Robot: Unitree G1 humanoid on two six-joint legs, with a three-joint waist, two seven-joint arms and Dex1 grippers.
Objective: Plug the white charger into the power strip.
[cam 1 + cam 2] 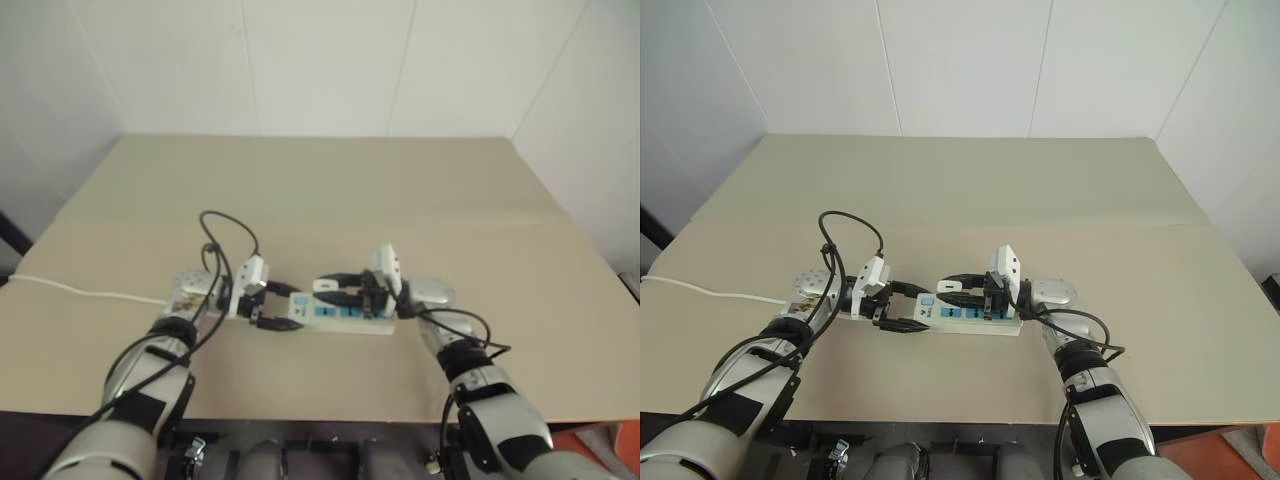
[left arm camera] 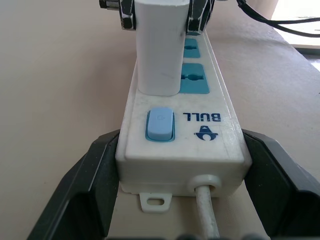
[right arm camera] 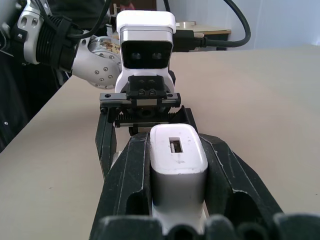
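One power strip (image 2: 182, 145), one white charger (image 3: 177, 162), one table (image 1: 330, 180)

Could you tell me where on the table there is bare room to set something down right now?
The far half of the table, beyond the crease, is bare, as is the right side past the right gripper. Crowded: the near centre, where the left gripper clamps the power strip and the right gripper holds the white charger on it. The thin cord crosses the near left.

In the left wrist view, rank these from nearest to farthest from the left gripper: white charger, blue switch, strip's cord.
1. Cord: leaves the power strip's end between the left gripper's fingers.
2. Blue switch: on the strip's top, just beyond.
3. White charger: standing past the switch, right gripper's fingers around it.
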